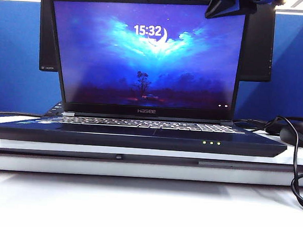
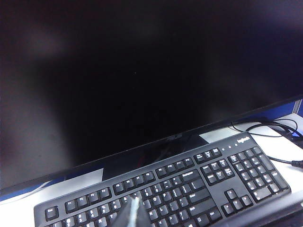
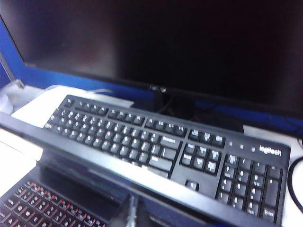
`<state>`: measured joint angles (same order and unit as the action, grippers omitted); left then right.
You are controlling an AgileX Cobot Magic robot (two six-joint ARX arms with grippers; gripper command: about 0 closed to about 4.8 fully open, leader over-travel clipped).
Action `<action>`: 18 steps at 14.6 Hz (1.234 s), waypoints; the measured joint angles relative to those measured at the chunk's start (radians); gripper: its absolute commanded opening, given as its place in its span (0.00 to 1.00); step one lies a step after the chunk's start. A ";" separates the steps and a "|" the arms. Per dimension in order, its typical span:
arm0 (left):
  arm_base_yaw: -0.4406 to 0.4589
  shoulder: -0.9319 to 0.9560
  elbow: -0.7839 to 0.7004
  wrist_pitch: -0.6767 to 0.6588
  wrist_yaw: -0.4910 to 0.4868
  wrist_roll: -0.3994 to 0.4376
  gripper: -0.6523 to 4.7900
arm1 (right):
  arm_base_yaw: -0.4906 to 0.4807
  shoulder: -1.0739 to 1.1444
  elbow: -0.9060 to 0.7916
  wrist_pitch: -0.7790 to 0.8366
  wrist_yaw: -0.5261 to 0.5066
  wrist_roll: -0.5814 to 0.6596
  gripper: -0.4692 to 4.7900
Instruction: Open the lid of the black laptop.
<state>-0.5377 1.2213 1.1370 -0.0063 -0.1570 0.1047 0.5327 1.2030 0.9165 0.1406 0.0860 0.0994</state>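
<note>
While the black laptop [image 1: 140, 136] sits square at the front of the white table [image 1: 135, 205], you can see its lid [image 1: 147, 54] standing raised, close to upright, the lit screen showing a blue night scene, a clock, and "Hasee" on the bezel beneath. No box, tray or bin shows in any view.

Behind the lid stands a larger dark monitor [image 1: 258, 48], its edges showing past the lid on both sides. Between the two, in the wrist views, lies a separate black keyboard [image 3: 165, 146] on the white surface, just in front of the monitor's stand. Blue partition panels [image 1: 293, 65] close off the back of the desk. To the right of the laptop you have a black mouse [image 1: 300, 134] and a black cable [image 1: 295, 168] looping down toward the table's front.

Your left gripper [image 2: 134, 213] hangs above the separate keyboard behind the lid, fingertips pinched together on nothing. Your right gripper [image 3: 129, 213] shows only as a blurred tip over the lid's top edge; you cannot tell from the pictures how its jaws stand. In the exterior view a dark arm part [image 1: 232, 6] sits at the lid's upper right corner.

The table in front of the laptop is bare white; the right side is crowded by mouse and cable.
</note>
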 measured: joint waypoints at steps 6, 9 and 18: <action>-0.001 -0.017 0.026 -0.127 0.079 -0.015 0.11 | -0.010 0.003 0.036 -0.011 -0.006 -0.016 0.09; -0.002 -0.017 0.026 -0.174 0.097 -0.043 0.11 | -0.011 0.006 0.045 -0.018 -0.007 -0.022 0.09; -0.002 -0.003 0.027 -0.241 0.131 -0.076 0.11 | -0.021 0.007 0.047 -0.018 -0.007 -0.026 0.09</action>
<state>-0.5396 1.2186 1.1645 -0.2470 -0.0261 0.0292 0.5114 1.2098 0.9634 0.1226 0.0788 0.0731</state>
